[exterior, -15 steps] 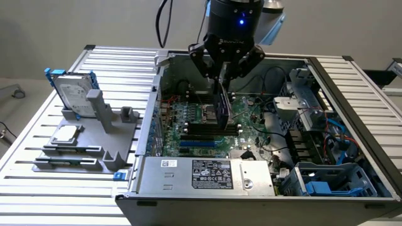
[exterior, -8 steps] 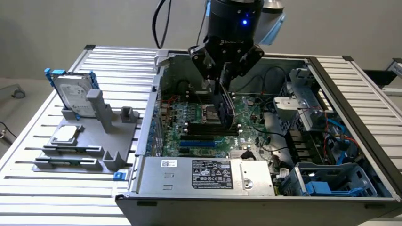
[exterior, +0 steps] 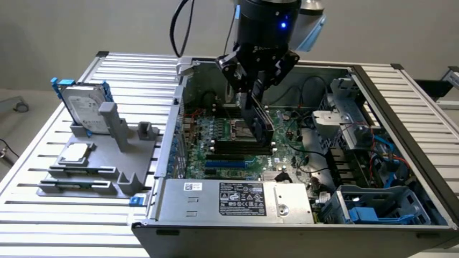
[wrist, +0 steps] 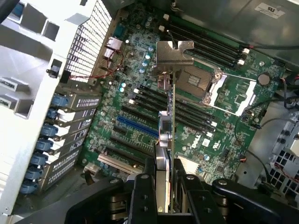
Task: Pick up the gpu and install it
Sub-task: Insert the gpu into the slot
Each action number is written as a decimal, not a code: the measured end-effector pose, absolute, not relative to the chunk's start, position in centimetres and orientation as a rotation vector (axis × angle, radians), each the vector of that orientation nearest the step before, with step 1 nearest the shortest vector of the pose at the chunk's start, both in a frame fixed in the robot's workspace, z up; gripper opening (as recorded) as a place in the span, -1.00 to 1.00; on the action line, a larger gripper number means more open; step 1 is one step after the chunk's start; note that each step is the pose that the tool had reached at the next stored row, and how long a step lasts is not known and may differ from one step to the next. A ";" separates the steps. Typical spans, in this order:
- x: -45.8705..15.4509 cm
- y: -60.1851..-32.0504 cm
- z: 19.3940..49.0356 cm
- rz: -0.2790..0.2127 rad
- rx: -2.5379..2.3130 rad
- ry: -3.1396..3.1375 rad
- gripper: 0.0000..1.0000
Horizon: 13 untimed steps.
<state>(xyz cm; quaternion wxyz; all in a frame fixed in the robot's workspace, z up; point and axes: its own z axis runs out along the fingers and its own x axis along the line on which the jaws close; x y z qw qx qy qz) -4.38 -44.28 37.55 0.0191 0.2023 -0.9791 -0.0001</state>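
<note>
My gripper (exterior: 252, 88) hangs inside the open computer case and is shut on the gpu (exterior: 257, 122), a slim dark card that points down from the fingers. The wrist view looks along the gpu (wrist: 171, 135) edge-on, with its silver end bracket (wrist: 174, 51) at the far end and my gripper (wrist: 166, 198) clamped on its near end, one finger on each side. The card hovers above the green motherboard (wrist: 117, 98), over the rows of black slots (wrist: 149, 100) beside the blue slot (wrist: 138, 127). It does not look seated in any slot.
The case wall (exterior: 176, 115) runs along the exterior view's left of the board. A power supply box (exterior: 237, 199) lies at the near side and drive cages with cables (exterior: 358, 145) to the right. Outside, a grey fixture (exterior: 93, 180) holds a blue-framed hard drive (exterior: 83, 105) and a square CPU chip (exterior: 77, 154).
</note>
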 end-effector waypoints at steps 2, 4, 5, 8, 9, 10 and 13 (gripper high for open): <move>-4.4 -44.3 37.5 0.001 0.685 -3.027 -0.48; -4.4 -44.3 37.5 0.002 0.739 -3.014 -0.48; -4.4 -44.3 37.5 0.002 0.767 -3.007 -0.48; -4.4 -44.3 37.5 0.004 0.848 -2.985 -0.48; -4.4 -44.3 37.5 0.005 0.875 -2.977 -0.48; -4.4 -44.3 37.5 0.005 0.902 -2.969 -0.48; -4.4 -44.3 37.5 0.007 0.984 -2.943 -0.48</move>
